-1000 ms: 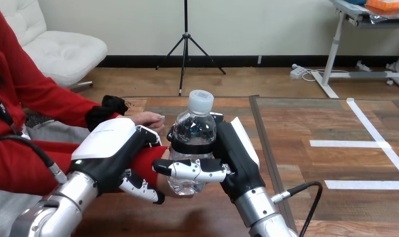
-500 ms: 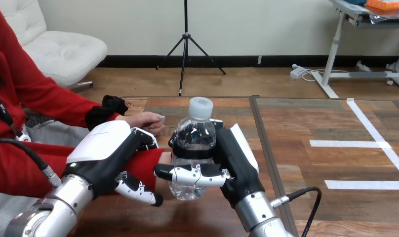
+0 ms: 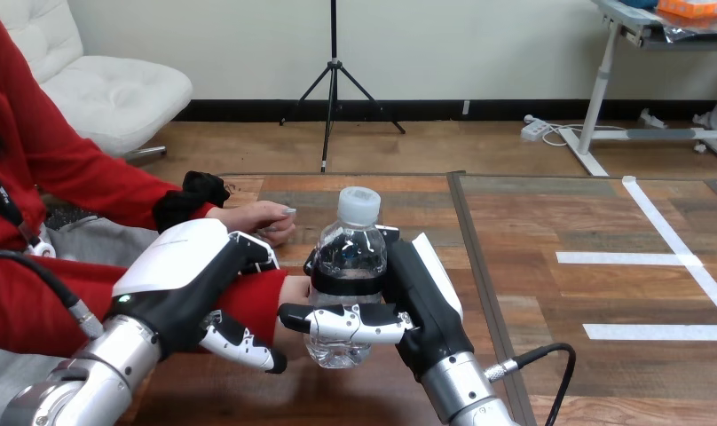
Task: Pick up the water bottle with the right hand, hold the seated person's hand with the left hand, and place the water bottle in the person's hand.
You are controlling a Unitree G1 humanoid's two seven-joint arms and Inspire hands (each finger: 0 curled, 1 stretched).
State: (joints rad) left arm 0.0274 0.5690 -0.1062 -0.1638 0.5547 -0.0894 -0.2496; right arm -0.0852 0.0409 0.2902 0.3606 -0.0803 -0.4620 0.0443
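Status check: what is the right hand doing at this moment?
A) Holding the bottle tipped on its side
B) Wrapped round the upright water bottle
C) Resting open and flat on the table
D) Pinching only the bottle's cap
B: the right hand has its thumb and fingers curled round the body of the water bottle, which stands upright, cap on top.

Wooden table [image 3: 532, 222] with white tape lines [image 3: 657, 258]

The head camera looks forward and down across the wooden table [image 3: 550, 222], with the robot's left hand [image 3: 182, 262] coming in at lower left and its right hand [image 3: 426, 297] at lower centre. It sits near: both hands and the water bottle [image 3: 350, 253] loom large in the lower middle. The seated person [image 3: 35, 160] is at the left edge.
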